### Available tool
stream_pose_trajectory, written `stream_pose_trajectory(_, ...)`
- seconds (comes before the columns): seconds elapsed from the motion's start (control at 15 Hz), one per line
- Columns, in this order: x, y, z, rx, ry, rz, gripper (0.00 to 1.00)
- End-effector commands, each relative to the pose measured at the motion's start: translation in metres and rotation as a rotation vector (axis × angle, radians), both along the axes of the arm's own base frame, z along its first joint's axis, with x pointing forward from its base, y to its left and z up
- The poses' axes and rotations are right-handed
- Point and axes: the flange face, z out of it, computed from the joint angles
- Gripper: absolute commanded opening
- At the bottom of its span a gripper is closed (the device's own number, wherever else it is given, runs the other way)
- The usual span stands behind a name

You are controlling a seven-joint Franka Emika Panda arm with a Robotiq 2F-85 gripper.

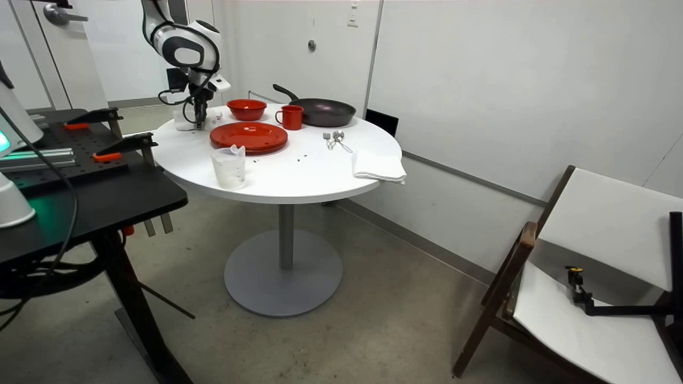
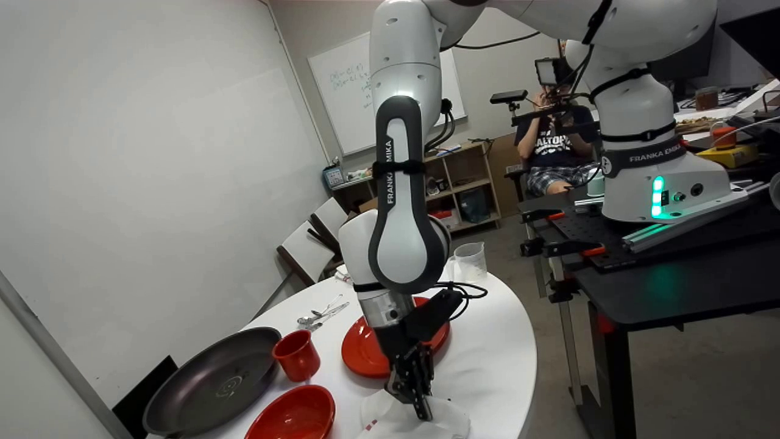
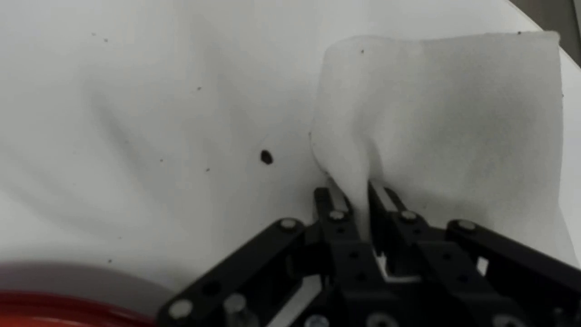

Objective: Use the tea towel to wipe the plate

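Nearest in the wrist view, the tool (image 3: pixel 356 194) pinches one fold of the tea towel (image 3: pixel 472 118) close to the edge of the surface (image 1: pixel 315 170), so the grasping is seemingly achieved, while wiping the plate (image 1: pixel 248 136), which lies farther inward, appears to remain.

Free gap btwn towel (image 3: pixel 463 109) & plate (image 1: pixel 248 135), obst. nr: bowl (image 1: pixel 247 111), mug (image 1: pixel 292 118), jug (image 1: pixel 229 169)

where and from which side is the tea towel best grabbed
Probably by the raised fold of the tea towel, near its left edge in the wrist view, coming from above with one finger of the claw on each side. That fold stands up as a ridge, while most of the cloth lies nearly flat on the table, likely giving little to pinch.
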Motion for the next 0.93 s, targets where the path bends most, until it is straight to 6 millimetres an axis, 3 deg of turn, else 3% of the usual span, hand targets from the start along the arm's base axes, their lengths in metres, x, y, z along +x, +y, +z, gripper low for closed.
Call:
stream_pose_trajectory(0.0, 0.003, 0.007, -0.002, -0.018, 0.006, 0.010, 0.49)
stream_pose_trajectory(0.47, 0.000, 0.013, 0.009, -0.036, -0.007, 0.034, 0.98)
stream_pose_trajectory(0.87, -0.013, 0.009, 0.046, -0.098, 0.064, 0.064, 1.00)
